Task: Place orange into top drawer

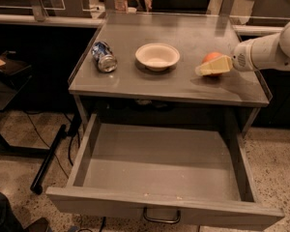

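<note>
In the camera view the gripper (206, 67) hangs low over the tabletop (183, 83), with the orange (212, 57) right behind it and partly hidden; whether it grips the fruit cannot be told. The top drawer (159, 178) stands open below the gripper, nearer the camera. The white bowl (157, 56) sits beyond its tip.

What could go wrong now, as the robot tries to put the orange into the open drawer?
1. The orange is round and smooth; the gripper, at its front side, might push it so that it rolls away toward the back of the table.
2. The top drawer is open below the table, so the arm could strike the front edge while lowering the orange.
</note>
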`<move>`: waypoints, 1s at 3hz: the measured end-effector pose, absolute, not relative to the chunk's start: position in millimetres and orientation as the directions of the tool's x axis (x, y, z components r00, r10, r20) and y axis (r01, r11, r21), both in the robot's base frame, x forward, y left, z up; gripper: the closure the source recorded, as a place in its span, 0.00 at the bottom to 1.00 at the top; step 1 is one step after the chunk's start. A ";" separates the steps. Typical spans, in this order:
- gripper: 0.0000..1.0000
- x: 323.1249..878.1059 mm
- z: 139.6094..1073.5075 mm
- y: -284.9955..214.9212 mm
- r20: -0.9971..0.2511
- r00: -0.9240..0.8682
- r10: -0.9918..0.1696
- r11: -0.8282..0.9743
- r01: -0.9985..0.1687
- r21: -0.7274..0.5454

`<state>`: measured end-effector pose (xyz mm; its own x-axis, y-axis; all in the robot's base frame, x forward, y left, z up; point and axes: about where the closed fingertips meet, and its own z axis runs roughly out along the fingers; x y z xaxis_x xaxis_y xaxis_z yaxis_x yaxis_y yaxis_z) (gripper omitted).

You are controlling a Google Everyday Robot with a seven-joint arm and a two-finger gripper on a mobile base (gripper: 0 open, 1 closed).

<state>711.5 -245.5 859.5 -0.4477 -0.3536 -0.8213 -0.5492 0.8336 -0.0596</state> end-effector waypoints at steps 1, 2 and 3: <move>0.00 720.7 852.3 -240.9 -0.824 -0.451 -0.344 0.837 -0.545 -0.050; 0.14 721.8 851.4 -240.4 -0.824 -0.452 -0.342 0.837 -0.545 -0.049; 0.38 721.8 851.4 -240.3 -0.824 -0.452 -0.342 0.837 -0.545 -0.049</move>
